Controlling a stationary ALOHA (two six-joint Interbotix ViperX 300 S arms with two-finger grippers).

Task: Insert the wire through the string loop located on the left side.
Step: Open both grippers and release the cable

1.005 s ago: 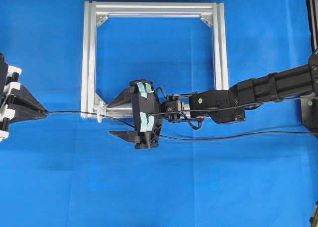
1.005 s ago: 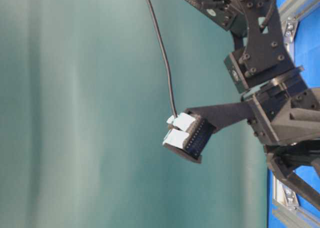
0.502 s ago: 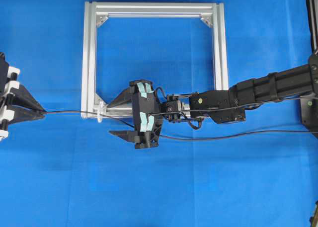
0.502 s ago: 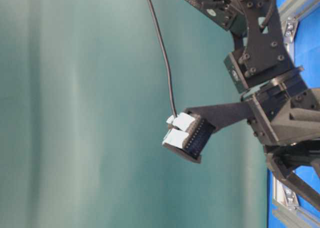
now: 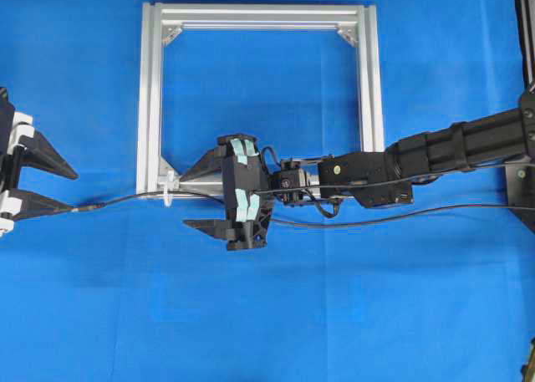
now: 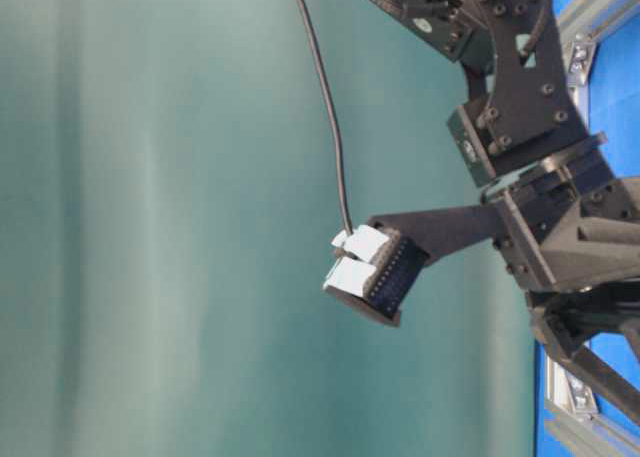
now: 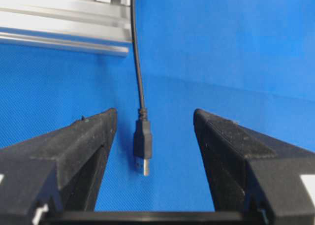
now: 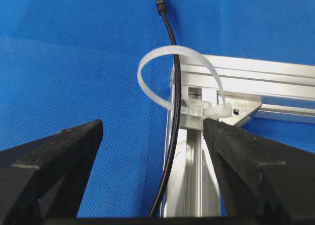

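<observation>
The wire (image 5: 134,196) runs thin and black from the right edge, under my right gripper (image 5: 184,202), through the whitish string loop (image 5: 170,190) at the frame's lower left corner. Its plug (image 5: 88,206) lies on the blue cloth. My left gripper (image 5: 75,191) stands open at the far left. In the left wrist view the plug (image 7: 142,141) rests loose between the fingers of the left gripper (image 7: 155,116), touching neither. The right wrist view shows the wire (image 8: 173,62) passing through the string loop (image 8: 189,49). There the right gripper (image 8: 152,126) is open, with the wire running free between its fingers.
The silver aluminium frame (image 5: 150,89) lies flat on the blue cloth, with triangular brackets in its corners. The right arm (image 5: 435,152) reaches across from the right edge. A black arm and finger (image 6: 530,177) fill the right of the table-level view.
My left gripper has opened and let go of the wire's plug, which now lies on the cloth a little nearer the frame. The wire has slackened. The right arm has not moved.
</observation>
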